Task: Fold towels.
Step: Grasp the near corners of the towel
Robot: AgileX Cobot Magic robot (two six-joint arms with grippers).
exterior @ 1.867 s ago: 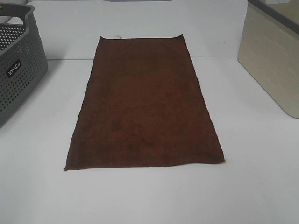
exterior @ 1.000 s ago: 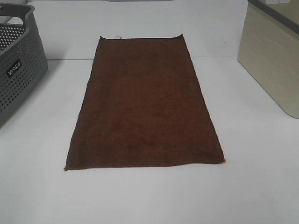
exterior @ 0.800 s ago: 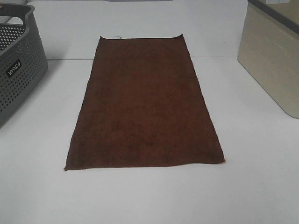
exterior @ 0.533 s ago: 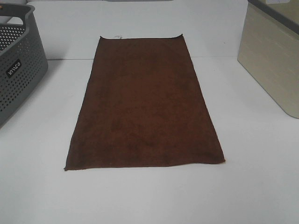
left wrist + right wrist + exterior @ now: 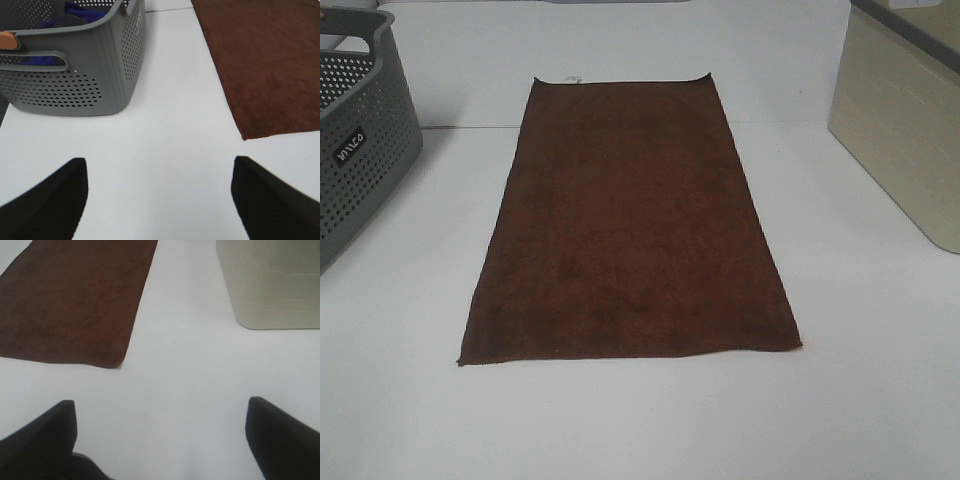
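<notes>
Left gripper (image 5: 157, 161) is short of the towel's near left corner, over bare white table (image 5: 640, 420). Its two dark fingers (image 5: 55, 200) are spread wide, with nothing between them and nothing touched. Right gripper (image 5: 160, 401) mirrors it, short of the near right corner. Its fingers (image 5: 280, 435) are also wide apart and empty. Neither arm nor gripper shows in the high view.

The towel (image 5: 630, 220) lies flat and fully spread in the middle of the table, long side running away from the robot. It is dark reddish-brown and unfolded, and its near short edge lies just ahead of both grippers. A small white tag (image 5: 572, 78) sits on the far short edge near the left corner. The far right corner curls up slightly.

A thin seam crosses the table under the towel's far part. A gray perforated basket (image 5: 360, 150) stands to the left, well apart from the towel, with blue cloth (image 5: 80, 11) inside. A beige bin (image 5: 900, 130) with a dark rim stands to the right, also apart from the towel.
</notes>
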